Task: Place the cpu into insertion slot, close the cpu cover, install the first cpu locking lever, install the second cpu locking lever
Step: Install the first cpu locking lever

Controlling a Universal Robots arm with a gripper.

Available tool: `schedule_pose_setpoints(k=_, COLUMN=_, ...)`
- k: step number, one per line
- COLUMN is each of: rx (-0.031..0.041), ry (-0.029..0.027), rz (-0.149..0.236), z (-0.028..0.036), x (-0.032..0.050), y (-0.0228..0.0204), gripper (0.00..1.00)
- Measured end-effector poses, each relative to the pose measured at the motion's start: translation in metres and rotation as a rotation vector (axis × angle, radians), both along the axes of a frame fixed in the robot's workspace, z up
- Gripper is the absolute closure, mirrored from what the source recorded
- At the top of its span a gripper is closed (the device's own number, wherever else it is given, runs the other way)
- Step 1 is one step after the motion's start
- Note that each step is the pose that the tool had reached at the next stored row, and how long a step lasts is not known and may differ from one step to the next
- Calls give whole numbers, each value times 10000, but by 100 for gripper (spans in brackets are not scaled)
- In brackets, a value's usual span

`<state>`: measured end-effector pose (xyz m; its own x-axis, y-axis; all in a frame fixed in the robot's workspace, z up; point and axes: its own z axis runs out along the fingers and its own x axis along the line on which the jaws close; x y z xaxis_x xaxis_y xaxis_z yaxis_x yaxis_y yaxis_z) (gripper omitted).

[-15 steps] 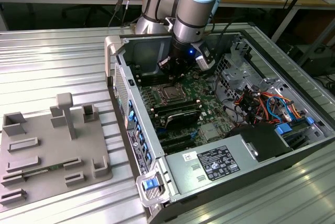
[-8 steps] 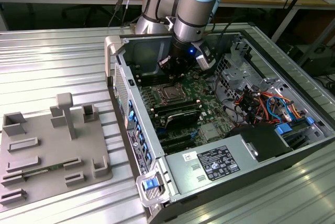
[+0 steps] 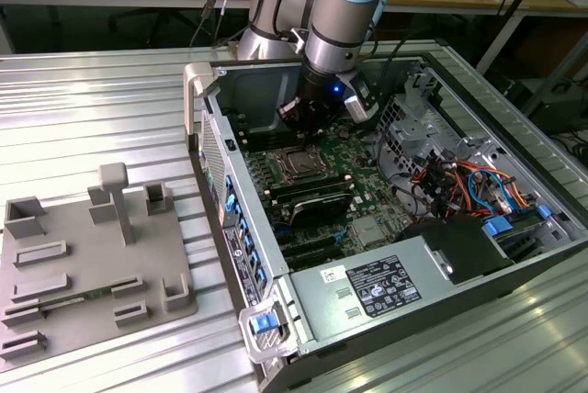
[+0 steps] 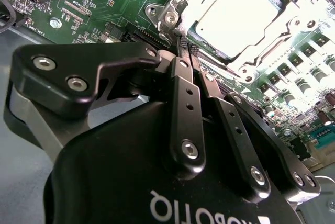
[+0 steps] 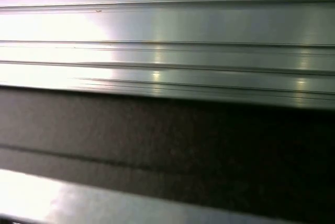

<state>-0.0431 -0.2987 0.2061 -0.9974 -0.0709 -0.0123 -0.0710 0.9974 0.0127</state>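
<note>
**Inside the open PC case: gripper parked at the socket corner**

Inside the open computer case (image 3: pixel 551 255) lying on the ribbed metal table (image 3: pixel 92 99), the arm has its gripper (image 4: pixel 184 51) down over the green motherboard (image 3: pixel 367 159). In the second wrist view the two black fingers (image 4: pixel 187 98) are nearly together with just a small gap, tips sitting right at the corner of the cpu cover (image 4: pixel 178 9). Can't tell if anything thin is pinched between them, but probably something is.

The cpu (image 4: pixel 235 17) is already sitting in the insertion slot (image 3: pixel 296 165), silver top facing up, and the silvery cover frame lies flat around it. From the exterior view the socket is just below the gripper, with the long black memory slots (image 3: pixel 317 196) beside it.

Off on the exterior view's left there's a grey fixture tray (image 3: pixel 92 264) sitting on the table, well apart from the case.

The first wrist view shows ribbed metal and a dark band.
</note>
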Motion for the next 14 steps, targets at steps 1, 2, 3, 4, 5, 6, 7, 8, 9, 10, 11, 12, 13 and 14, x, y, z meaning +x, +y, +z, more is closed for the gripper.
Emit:
schedule_pose_setpoints(k=1, rx=0, ry=0, rz=1, z=0, x=0, y=0, gripper=85)
schedule_pose_setpoints(k=2, rx=0, ry=-1, rz=0, z=0, x=0, y=0, gripper=85)
schedule_pose_setpoints(k=3, rx=0, ry=0, rz=0, z=1, x=0, y=0, gripper=85)
schedule_pose_setpoints(k=4, rx=0, ry=0, rz=0, z=1, x=0, y=0, gripper=85)
schedule_pose_setpoints(k=5, rx=0, ry=0, rz=0, z=1, x=0, y=0, gripper=85)
schedule_pose_setpoints(k=6, rx=-1, ry=0, rz=0, z=3, x=0, y=0, gripper=85)
schedule_pose_setpoints(k=7, rx=-2, ry=1, rz=0, z=22, x=0, y=-1, gripper=85)
schedule_pose_setpoints(k=8, rx=0, ry=-1, rz=0, z=30, x=0, y=0, gripper=85)
schedule_pose_setpoints(k=9, rx=-1, ry=0, rz=0, z=35, x=0, y=0, gripper=85)
schedule_pose_setpoints(k=10, rx=-1, ry=0, rz=0, z=40, x=0, y=0, gripper=85)
schedule_pose_setpoints(k=11, rx=0, ry=-1, rz=0, z=50, x=0, y=0, gripper=85)
schedule_pose_setpoints(k=12, rx=-2, ry=1, rz=0, z=61, x=0, y=0, gripper=85)
schedule_pose_setpoints(k=13, rx=2, ry=-2, rz=0, z=62, x=0, y=0, gripper=85)
schedule_pose_setpoints(k=14, rx=2, ry=-2, rz=0, z=62, x=0, y=0, gripper=85)
